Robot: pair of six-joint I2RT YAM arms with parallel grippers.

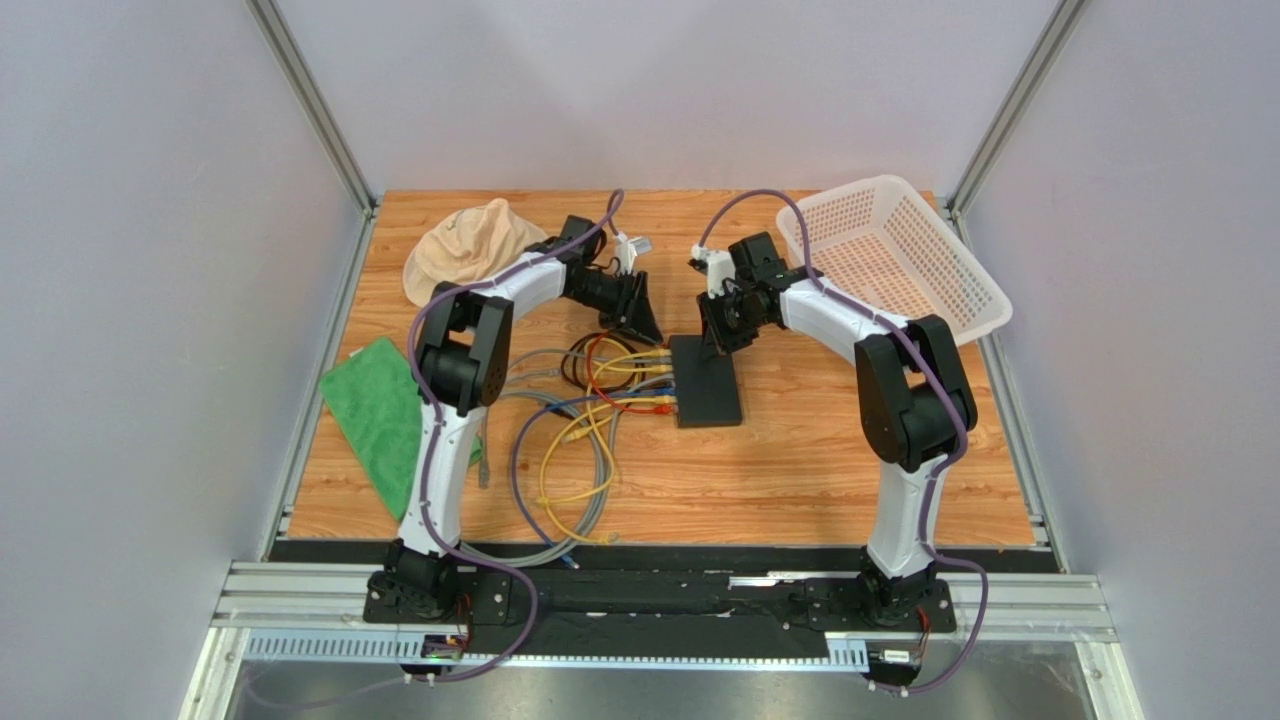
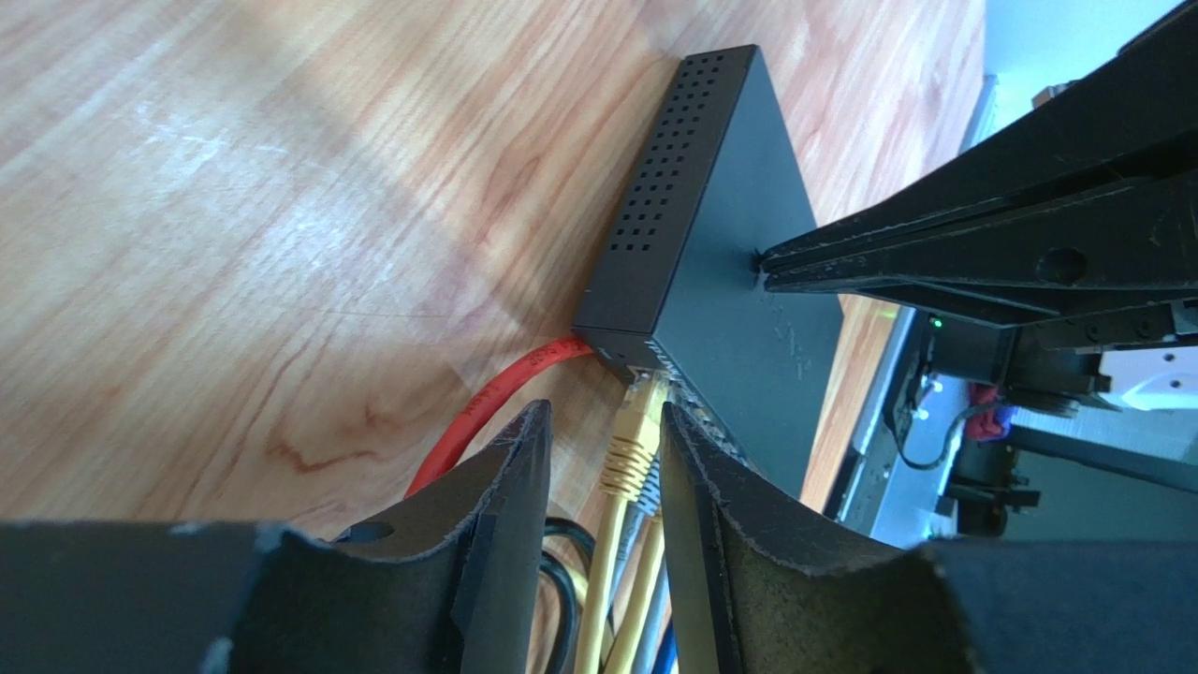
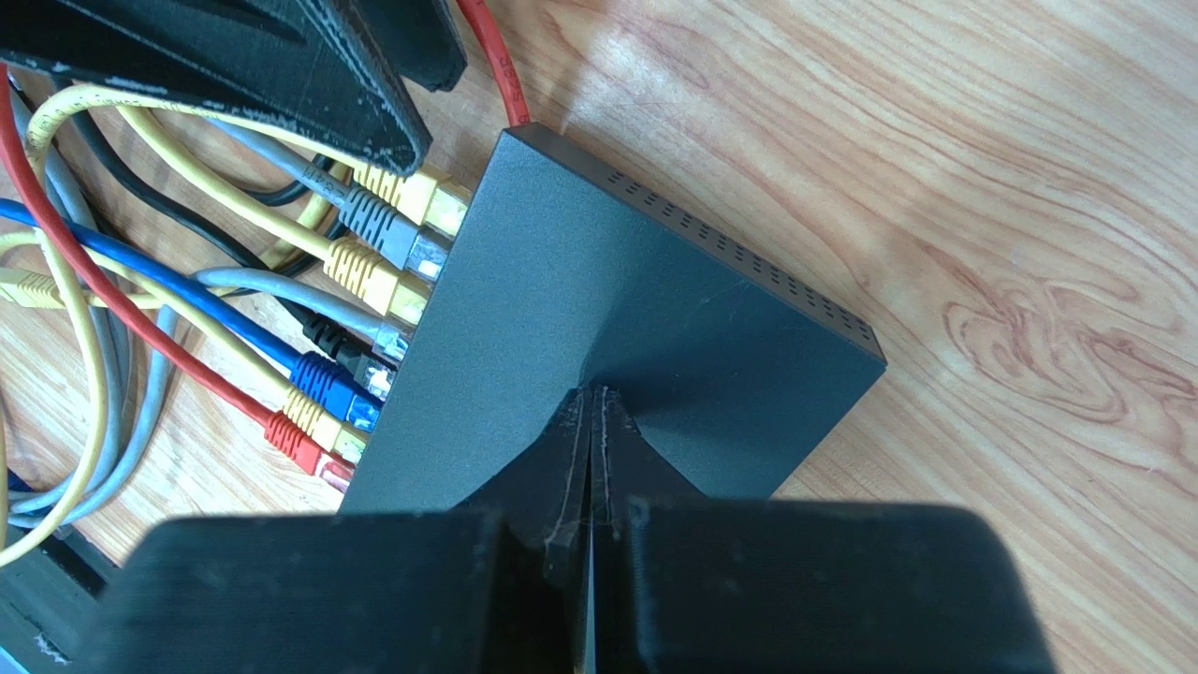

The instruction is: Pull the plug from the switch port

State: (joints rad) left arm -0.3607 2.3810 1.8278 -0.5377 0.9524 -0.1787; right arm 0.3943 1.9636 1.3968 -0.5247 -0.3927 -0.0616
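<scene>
Empty right gripper (image 3: 594, 407) pinched closed — tips press switch (image 3: 563, 281) flat, likely bracing it; left gripper (image 2: 605, 414) spread, straddling yellow plug (image 2: 629, 450), not yet clamped.

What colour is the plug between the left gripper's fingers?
Yellow: the yellow cable plug at the flat matte black switch, clearest in the left wrist view.

The wooden table (image 1: 781, 480) carries the switch (image 1: 706, 386) and its cables (image 1: 579, 450); green cloth (image 1: 379, 413), beige cap (image 1: 466, 243) left; white basket (image 1: 902, 263) right.

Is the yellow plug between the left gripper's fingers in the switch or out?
In: the yellow plug sits seated in the switch, with the left gripper open around it.
</scene>
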